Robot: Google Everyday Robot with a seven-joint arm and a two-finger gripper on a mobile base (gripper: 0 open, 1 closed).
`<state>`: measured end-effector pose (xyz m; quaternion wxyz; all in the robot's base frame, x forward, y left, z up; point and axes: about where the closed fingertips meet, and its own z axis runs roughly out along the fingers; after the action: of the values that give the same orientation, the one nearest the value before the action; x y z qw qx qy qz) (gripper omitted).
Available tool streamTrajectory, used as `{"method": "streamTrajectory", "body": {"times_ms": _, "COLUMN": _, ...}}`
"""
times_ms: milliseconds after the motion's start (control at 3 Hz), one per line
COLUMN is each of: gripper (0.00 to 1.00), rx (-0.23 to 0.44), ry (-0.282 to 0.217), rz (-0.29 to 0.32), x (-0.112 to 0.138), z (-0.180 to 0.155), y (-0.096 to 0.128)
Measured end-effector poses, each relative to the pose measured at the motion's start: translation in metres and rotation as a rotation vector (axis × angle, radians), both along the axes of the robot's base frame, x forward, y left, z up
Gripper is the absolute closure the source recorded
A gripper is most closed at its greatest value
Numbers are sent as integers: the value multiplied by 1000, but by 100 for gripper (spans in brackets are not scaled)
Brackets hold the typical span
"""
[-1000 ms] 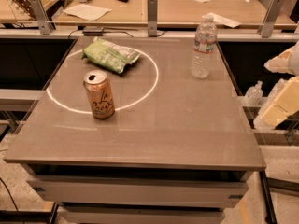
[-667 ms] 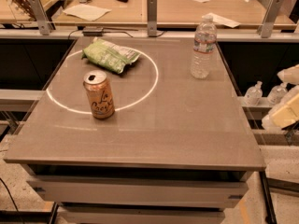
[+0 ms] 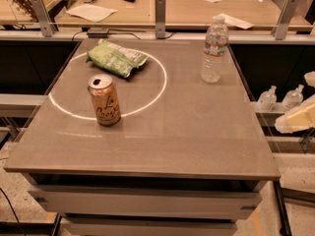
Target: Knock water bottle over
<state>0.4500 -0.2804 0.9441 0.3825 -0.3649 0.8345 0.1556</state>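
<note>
The water bottle (image 3: 214, 50) stands upright near the table's far right edge. It is clear and ribbed, with a white cap and a pale label band with red. My gripper (image 3: 298, 118) shows as a pale cream shape at the right edge of the view, off the table's right side. It is lower than the bottle, well to its right and nearer the front. It is apart from the bottle and touches nothing.
An orange drink can (image 3: 104, 100) stands upright left of centre on the grey table (image 3: 172, 141). A green snack bag (image 3: 116, 58) lies at the back inside a white circle. Two small pump bottles (image 3: 280, 98) stand on a ledge to the right. A wooden desk (image 3: 187, 9) lies behind.
My gripper has drawn back toward the right edge of the view. The bottle, can and bag have not moved.
</note>
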Motion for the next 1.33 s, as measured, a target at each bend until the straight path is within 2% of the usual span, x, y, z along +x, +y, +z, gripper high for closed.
{"method": "streamTrajectory", "body": {"times_ms": 333, "gripper": 0, "rx": 26, "ry": -28, "rz": -68, "x": -4, "z": -14, "y": 0}}
{"method": "streamTrajectory", "body": {"times_ms": 667, "gripper": 0, "rx": 26, "ry": -28, "rz": -68, "x": -4, "z": -14, "y": 0}}
{"method": "streamTrajectory", "body": {"times_ms": 1000, "gripper": 0, "rx": 49, "ry": -34, "rz": -83, "x": 11, "z": -12, "y": 6}}
{"method": "streamTrajectory", "body": {"times_ms": 1333, "gripper": 0, "rx": 103, "ry": -71, "rz": 10, "x": 32, "z": -5, "y": 21}}
